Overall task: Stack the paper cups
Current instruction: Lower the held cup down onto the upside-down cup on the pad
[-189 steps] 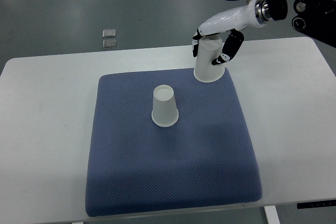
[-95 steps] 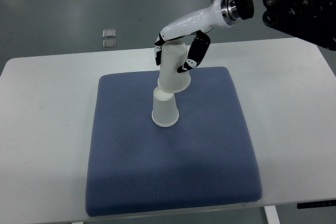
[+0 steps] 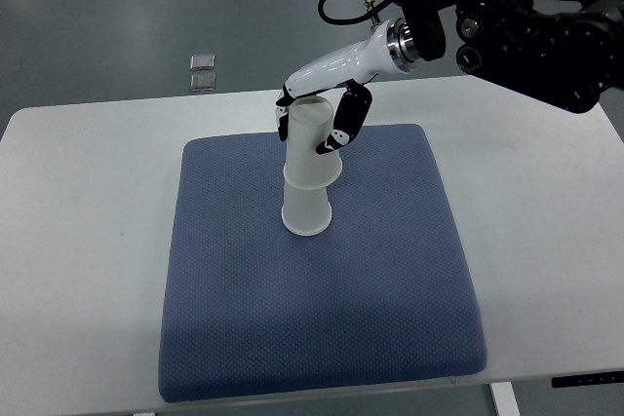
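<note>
Two white paper cups are upside down, one on the blue mat [image 3: 322, 309] and one held above it. The lower cup [image 3: 306, 211] rests on the mat near its middle. The upper cup [image 3: 308, 148] is held above the lower cup's top, hiding about its upper third. My right hand [image 3: 314, 122] comes in from the upper right and is shut on the upper cup, with black-tipped fingers [image 3: 341, 129] wrapped around its sides near the top. The left hand does not show.
The mat lies on a white table [image 3: 88, 241]. Two small square metal pieces [image 3: 203, 71] lie on the grey floor beyond the table's far edge. The black robot arm body [image 3: 531, 26] fills the upper right corner.
The right hand carried the second cup left from the mat's far right corner, over the middle cup, and still holds it above that cup.
</note>
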Robot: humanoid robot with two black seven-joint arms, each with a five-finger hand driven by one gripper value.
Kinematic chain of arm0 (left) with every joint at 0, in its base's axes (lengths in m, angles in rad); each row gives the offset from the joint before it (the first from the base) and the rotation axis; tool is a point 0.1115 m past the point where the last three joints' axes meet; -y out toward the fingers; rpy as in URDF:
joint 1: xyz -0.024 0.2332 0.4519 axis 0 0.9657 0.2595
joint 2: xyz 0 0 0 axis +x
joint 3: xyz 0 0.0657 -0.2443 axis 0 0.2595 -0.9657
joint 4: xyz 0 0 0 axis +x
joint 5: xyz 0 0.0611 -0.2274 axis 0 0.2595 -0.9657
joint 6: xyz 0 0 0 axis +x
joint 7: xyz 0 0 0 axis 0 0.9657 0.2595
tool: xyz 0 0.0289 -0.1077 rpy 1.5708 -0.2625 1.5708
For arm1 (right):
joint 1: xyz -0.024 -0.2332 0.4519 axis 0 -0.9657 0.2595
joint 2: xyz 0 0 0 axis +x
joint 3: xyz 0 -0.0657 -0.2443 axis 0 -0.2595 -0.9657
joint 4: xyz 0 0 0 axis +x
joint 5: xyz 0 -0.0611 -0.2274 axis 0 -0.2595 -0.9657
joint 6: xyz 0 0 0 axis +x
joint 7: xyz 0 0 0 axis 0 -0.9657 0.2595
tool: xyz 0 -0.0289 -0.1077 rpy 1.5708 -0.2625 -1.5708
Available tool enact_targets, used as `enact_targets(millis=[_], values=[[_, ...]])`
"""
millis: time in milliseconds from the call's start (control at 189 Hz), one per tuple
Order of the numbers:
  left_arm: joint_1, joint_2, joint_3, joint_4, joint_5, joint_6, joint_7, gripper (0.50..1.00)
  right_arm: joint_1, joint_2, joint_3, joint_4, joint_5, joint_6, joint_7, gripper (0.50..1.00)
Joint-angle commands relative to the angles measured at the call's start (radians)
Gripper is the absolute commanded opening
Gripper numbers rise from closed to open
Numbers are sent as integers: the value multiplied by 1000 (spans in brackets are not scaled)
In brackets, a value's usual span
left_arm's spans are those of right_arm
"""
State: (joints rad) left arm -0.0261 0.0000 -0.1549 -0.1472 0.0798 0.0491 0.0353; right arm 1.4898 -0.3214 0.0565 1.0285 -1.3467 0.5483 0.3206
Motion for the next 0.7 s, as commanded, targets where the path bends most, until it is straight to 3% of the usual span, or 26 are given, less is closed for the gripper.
enact_targets(millis=[0,693], values=[[0,0,0,1,0,0,0,1000,0,7,0,-2,1,1,0,652],[0,0,0,0,0,0,0,1000,-26,28,9,-39,1,-21,0,652]])
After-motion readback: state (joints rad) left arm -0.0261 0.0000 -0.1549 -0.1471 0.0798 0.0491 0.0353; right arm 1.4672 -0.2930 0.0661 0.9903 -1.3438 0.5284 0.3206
